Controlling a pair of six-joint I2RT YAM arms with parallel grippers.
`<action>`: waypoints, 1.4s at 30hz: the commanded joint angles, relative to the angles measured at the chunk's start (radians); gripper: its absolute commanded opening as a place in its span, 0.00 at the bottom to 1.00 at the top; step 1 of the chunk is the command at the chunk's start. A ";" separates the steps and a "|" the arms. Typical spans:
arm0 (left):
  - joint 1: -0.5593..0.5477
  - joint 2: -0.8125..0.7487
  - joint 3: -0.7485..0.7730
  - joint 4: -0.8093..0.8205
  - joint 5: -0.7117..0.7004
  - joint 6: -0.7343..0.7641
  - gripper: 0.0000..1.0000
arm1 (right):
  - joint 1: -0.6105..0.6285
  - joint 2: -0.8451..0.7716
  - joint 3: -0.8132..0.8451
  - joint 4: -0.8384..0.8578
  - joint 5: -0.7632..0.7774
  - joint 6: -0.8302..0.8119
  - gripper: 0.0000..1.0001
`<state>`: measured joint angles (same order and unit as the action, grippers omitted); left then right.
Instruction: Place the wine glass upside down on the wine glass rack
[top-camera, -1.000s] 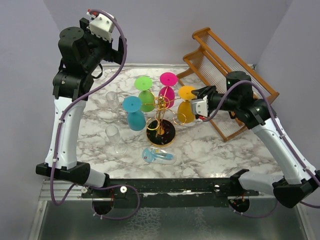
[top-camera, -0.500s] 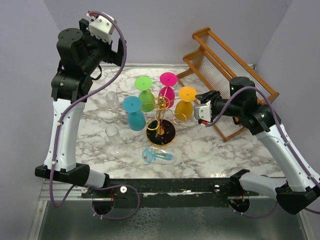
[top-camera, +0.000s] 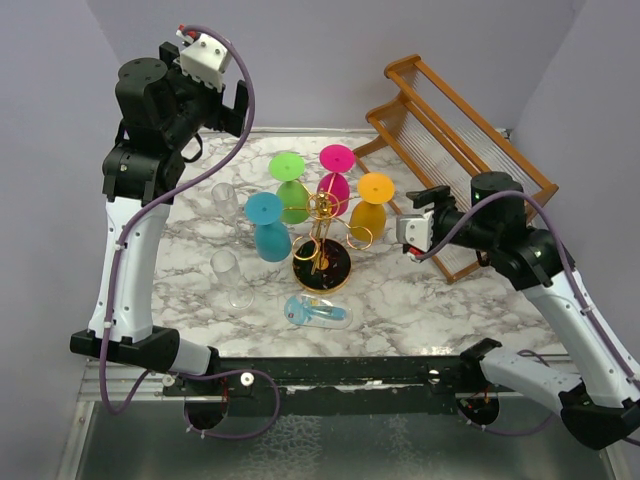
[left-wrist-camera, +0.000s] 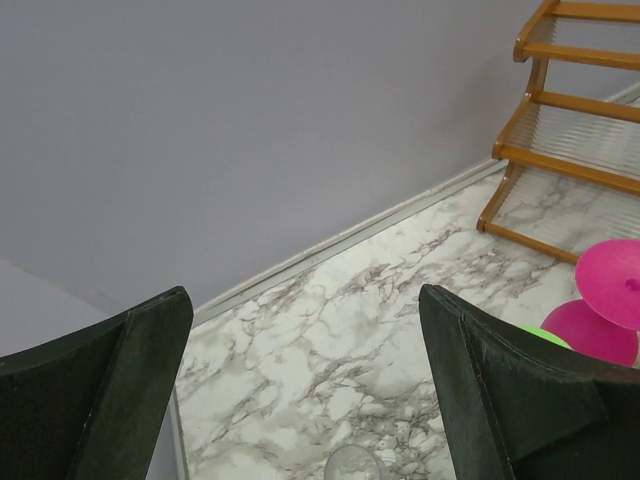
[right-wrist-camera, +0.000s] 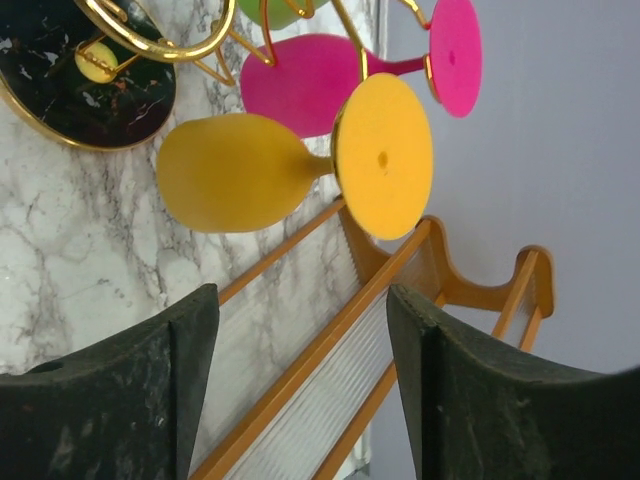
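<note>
Yellow wine glass (top-camera: 372, 207) check: hanging upside down on wine glass rack (top-camera: 321, 240), right side; holding right gripper (right-wrist-camera: 300, 300) nearby, jaws parted, empty; left gripper (left-wrist-camera: 303, 300) wide.

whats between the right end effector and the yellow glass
Only marble table and a rail of the brown wooden rack separate the right end effector from the yellow glass, seen in the top view.

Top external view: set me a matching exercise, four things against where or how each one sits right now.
1 yellow wine glass
2 pale blue wine glass
3 clear glass nearest the arms
4 right gripper

A standing on the table, left of the wine glass rack
B open, holding nothing
C hanging upside down on the rack
D lying on its side on the table

Pairs: 1-C, 2-D, 3-A, 4-B
</note>
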<state>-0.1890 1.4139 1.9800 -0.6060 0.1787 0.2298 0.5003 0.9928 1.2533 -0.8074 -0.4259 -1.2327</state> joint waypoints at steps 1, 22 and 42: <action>0.005 -0.008 0.010 -0.007 -0.062 0.012 0.99 | 0.002 -0.061 -0.048 0.039 0.088 0.107 0.69; 0.005 -0.007 0.013 -0.026 -0.143 0.047 0.99 | -0.024 -0.199 -0.074 0.183 0.217 0.546 0.99; 0.023 -0.095 -0.139 -0.074 -0.176 0.082 0.99 | -0.080 -0.050 0.005 0.362 0.280 0.822 1.00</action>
<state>-0.1711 1.3781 1.8809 -0.6598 0.0334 0.2920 0.4252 0.9173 1.2610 -0.5171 -0.1959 -0.4263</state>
